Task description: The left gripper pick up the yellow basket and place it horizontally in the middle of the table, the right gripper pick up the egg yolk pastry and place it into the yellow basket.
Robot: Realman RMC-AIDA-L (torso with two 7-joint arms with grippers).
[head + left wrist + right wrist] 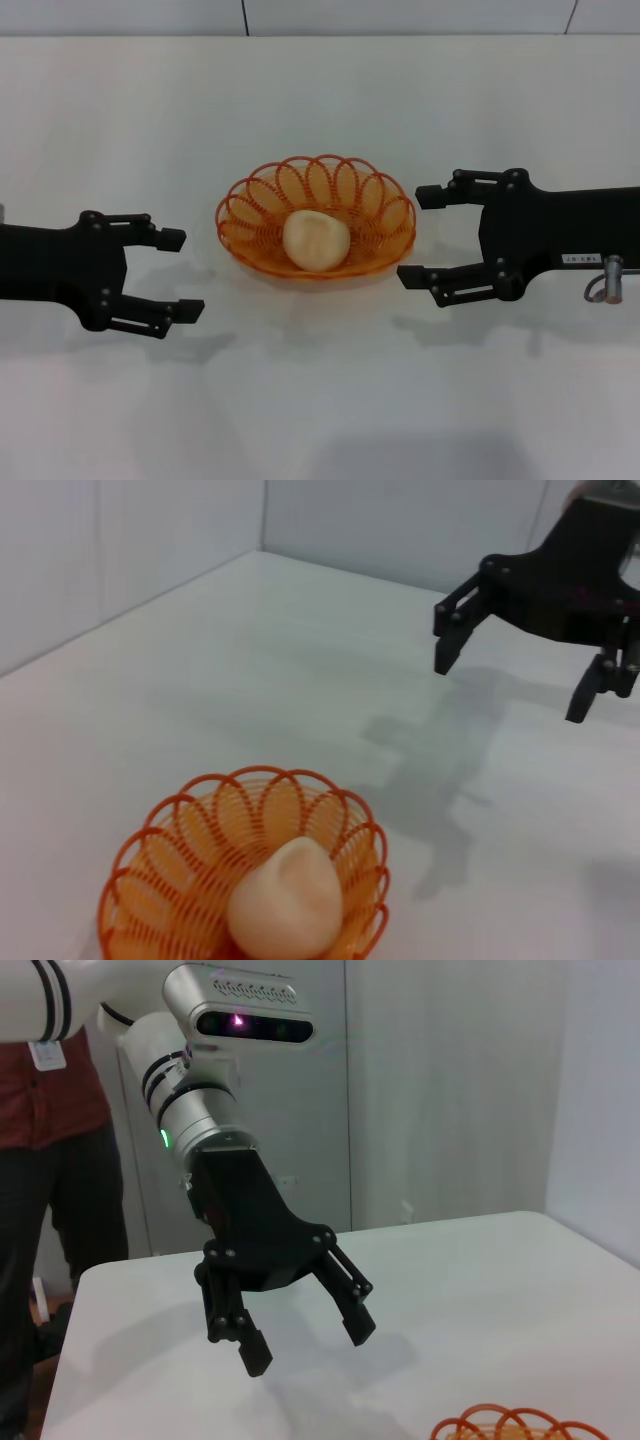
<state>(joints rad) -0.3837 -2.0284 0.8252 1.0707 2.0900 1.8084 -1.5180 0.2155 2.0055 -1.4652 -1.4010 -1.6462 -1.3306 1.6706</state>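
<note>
You see a translucent orange plastic-looking yellow basket (316,215) of glossy coiled wire holding the egg yolk pastry (316,240), smooth and matte. The white table (320,400) has a smooth, faintly reflective finish. Both the left gripper (178,275) and right gripper (424,235) look like matte black plastic.

We are looking down on a white worktop (320,400) where the yellow basket (316,216) is sitting near the middle, its long side running left to right. The egg yolk pastry (316,240) is lying inside it. Our left pincer (178,275) is hanging just left of the basket, fingers spread wide and holding nothing. Our right pincer (423,235) is hovering just right of the basket, fingers likewise parted, its upper fingertip close to the rim.
</note>
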